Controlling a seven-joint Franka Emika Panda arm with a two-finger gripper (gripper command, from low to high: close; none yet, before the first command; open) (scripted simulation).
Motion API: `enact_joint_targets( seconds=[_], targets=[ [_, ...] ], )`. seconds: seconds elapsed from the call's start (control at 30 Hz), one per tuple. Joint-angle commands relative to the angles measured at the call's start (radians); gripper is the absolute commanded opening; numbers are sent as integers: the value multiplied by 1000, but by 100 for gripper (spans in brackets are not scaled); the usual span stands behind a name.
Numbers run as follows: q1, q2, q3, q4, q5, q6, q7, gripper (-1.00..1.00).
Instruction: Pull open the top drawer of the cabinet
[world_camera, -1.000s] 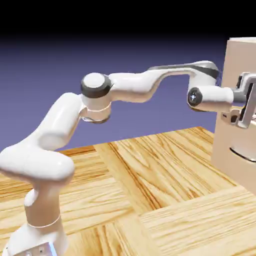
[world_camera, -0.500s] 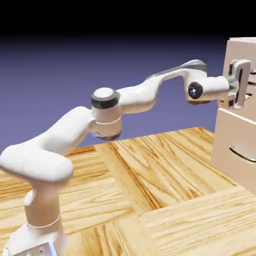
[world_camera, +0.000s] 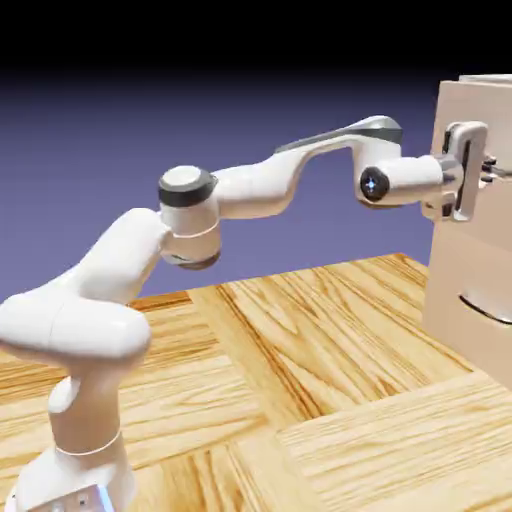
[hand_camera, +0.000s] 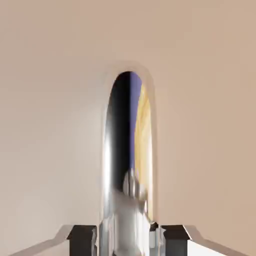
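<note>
The pale beige cabinet (world_camera: 492, 80) stands at the exterior view's right edge. Its top drawer (world_camera: 448, 115) juts out a little to the left of the cabinet body. My gripper (world_camera: 484, 170) is level with that drawer's front, fingers pointing into it. In the hand view the beige drawer front (hand_camera: 50, 100) fills the picture. The silver bar handle (hand_camera: 125, 165) runs up the middle, with a dark reflection in it. My gripper (hand_camera: 129, 236) is shut on the handle, with a grey fingertip (hand_camera: 82, 235) on each side.
Below the top drawer sits a similar drawer front (world_camera: 465, 265) with its own silver handle (world_camera: 488, 308). The wooden table (world_camera: 300, 380) stretches from the arm's base to the cabinet's foot.
My hand rose a little to the top drawer's handle. It then drew back to the left, and the top drawer front came out a little with it.
</note>
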Motion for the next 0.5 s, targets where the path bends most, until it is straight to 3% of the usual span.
enact_joint_targets(
  seconds=[0.0, 0.47],
  targets=[
    [25, -4, -8, -36, 6, -12, -12, -100],
    [398, -40, -155, -544, 36, -162, -135, -100]
  ],
)
